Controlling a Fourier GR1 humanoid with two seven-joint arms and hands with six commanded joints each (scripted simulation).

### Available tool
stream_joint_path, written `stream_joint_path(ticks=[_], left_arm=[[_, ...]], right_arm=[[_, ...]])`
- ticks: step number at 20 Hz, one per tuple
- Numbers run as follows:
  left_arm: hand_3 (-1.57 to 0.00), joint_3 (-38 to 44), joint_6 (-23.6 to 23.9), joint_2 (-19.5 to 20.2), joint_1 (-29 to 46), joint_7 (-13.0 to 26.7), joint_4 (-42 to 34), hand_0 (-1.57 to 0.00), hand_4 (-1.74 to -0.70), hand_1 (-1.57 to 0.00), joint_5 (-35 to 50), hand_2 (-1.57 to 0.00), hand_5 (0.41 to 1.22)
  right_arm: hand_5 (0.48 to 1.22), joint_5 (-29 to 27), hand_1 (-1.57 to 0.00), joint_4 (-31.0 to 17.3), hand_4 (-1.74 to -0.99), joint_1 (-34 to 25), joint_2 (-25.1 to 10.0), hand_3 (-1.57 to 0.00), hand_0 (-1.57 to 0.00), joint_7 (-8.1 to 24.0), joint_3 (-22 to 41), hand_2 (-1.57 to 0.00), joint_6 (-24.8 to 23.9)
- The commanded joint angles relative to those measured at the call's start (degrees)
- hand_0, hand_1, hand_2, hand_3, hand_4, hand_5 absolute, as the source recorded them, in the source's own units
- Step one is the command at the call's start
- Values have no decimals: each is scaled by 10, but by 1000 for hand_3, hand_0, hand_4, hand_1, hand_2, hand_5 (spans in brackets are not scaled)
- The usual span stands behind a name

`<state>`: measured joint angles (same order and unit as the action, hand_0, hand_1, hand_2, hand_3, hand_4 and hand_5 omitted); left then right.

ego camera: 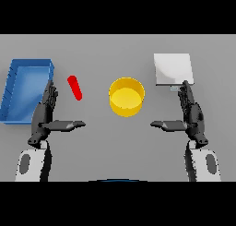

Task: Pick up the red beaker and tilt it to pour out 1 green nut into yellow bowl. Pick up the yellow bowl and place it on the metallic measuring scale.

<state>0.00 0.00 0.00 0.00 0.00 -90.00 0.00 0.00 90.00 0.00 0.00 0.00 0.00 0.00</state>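
Both robot hands, left (44, 114) and right (191, 113), open-fingered beside yellow bowl (126, 97).

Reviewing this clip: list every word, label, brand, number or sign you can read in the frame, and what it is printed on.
No readable text anywhere.
Metallic measuring scale: a small pale strip at its front edge may be a display, but it is too small to read.
Red beaker, yellow bowl, blue bin, left hand and right hand: no markings visible.

One red beaker (74, 87), one yellow bowl (126, 98), one scale (173, 69), one blue bin (26, 91)
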Motion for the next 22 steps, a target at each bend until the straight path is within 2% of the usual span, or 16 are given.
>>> stream_joint_path(ticks=[1, 6, 7, 8, 9, 11, 13, 16, 18, 22], left_arm=[[1, 1, -1, 2, 1, -1, -1, 1, -1151, 1, 2, 1, 599], [1, 14, -15, 18, 13, -7, -3, 1, -1151, 1, 17, 1, 599], [1, 0, -26, 39, 36, -14, -36, 1, -1151, 1, 1, 1, 599], [1, -17, -29, 45, 55, -17, -58, 1, -1156, 1, -16, 1, 599], [1, -23, -29, 52, 68, -12, -71, 1, -1158, 1, -27, 1, 599], [1, -32, -31, 56, 76, 5, -91, 1, -1163, 1, -32, 1, 599], [1, -36, -30, 59, 74, 20, -97, 1, -1164, 1, -37, 1, 602], [1, -41, -29, 61, 68, 18, -79, 1, -1159, 1, -54, 1, 602], [1, -45, -27, 55, 42, 16, -47, 1, -1170, 1, -64, 1, 605], [1, -44, -13, 43, -21, 1, 33, 1, -1222, 1, -89, 1, 626]], right_arm=[[599, 0, 1, -1, -1167, -1, 0, 1, 1, 0, 0, 1, -1], [599, 1, 1, -9, -1167, -11, -1, 1, 1, 4, -3, 1, -4], [599, 67, 1, 7, -1167, 1, -26, 1, 1, -34, 19, 1, -24], [595, 110, 1, 25, -1163, 19, -31, 1, 1, -53, 41, 1, -39], [594, 138, 1, 34, -1162, 36, -33, 1, 1, -62, 56, 1, -46], [590, 167, 1, 43, -1159, 44, -34, 1, 1, -52, 66, 1, -59], [593, 165, 1, 45, -1173, 43, -34, 1, 1, -40, 66, 1, -57], [603, 154, 1, 57, -1199, 53, -33, 1, 1, -50, 68, 1, -47], [611, 137, 1, 58, -1224, 46, -34, 1, 1, -43, 62, 1, -38], [631, 141, 1, 64, -1256, 54, -36, 1, 1, -56, 66, 1, -35]])
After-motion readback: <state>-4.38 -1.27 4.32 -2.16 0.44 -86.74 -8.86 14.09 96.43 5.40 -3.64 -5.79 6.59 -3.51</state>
